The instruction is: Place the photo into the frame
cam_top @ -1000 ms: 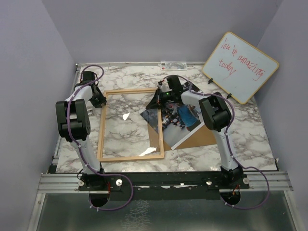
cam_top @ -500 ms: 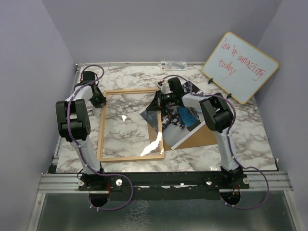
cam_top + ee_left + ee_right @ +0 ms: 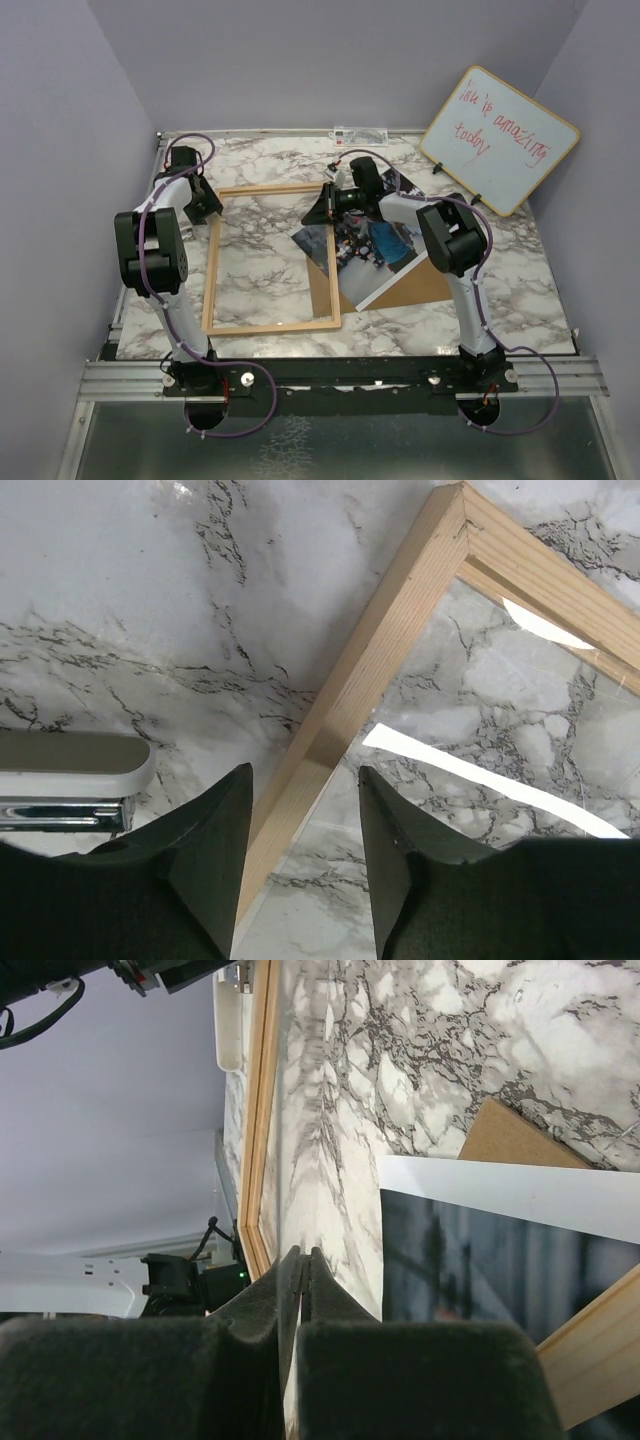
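The frame (image 3: pixel 211 270) lies flat on the marble table (image 3: pixel 510 280), its far-left corner at my left claw (image 3: pixel 300 780). That claw's fingers (image 3: pixel 215 830) stand parted, loosely astride the side rail and not squeezing it. If I lift off crooked, a finger could catch the rail and drag the whole frame askew, away from the photo.

The brown backing board (image 3: pixel 410 288) sits past the right claw (image 3: pixel 302 1260), reaching under the frame's right rail into its opening and partly under the photo (image 3: pixel 372 245). A careless pull could carry board and print off together.

The photo lies just beside the right claw's tips, one corner crossing the frame's right rail. I cannot tell whether it rests over or under that rail, but it is not yet seated in the frame. The right claw is closed tight, with a thin pale sliver between its pads that I cannot identify. Shut like this it can only push, so I judge the glossy print may skid or buckle against the rail.

Against a second ago, the bright glints on the pane (image 3: pixel 520 740) have gone from the overhead view. The left claw has widened off the rail, and the right claw's tips have risen a little.
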{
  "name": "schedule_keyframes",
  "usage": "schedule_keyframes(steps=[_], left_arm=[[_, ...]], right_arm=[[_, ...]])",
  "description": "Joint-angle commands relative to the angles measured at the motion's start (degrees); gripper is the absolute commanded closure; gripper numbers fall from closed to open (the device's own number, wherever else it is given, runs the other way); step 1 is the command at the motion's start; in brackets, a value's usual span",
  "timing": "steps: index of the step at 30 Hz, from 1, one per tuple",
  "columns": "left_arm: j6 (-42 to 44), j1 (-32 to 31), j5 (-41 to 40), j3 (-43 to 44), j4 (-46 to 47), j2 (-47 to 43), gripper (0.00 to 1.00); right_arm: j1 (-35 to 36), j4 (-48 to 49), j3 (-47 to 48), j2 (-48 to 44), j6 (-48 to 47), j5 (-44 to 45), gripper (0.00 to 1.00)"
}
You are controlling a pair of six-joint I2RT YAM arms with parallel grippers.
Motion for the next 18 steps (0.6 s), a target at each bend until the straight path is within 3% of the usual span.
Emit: schedule_keyframes(steps=[1,7,11,13,18], left_arm=[[-0.92,-0.25,-3.56,2.37,-1.44,-4.63,0.51],[-0.75,-0.21,-8.63,1.68,-4.36,-5.05,0.57],[-1.08,-0.24,-7.3,-1.14,-6.5,-6.65,0.52],[-1.59,-0.21,-7.24,-3.73,-7.04,-8.59,0.47],[-2.38,-0.21,-5.91,-10.13,-7.68,-13.51,0.38]], right_arm=[[0.45,3.28,-0.88,-1.39,0.7,-0.31,0.99],[0.45,5.38,-1.87,-2.07,2.26,-0.7,0.99],[0.47,2.63,-3.24,-3.3,3.07,-0.37,0.65],[0.5,1.15,-4.98,-5.11,3.15,0.25,0.53],[0.53,-0.49,-9.04,-8.86,4.09,0.13,0.44]])
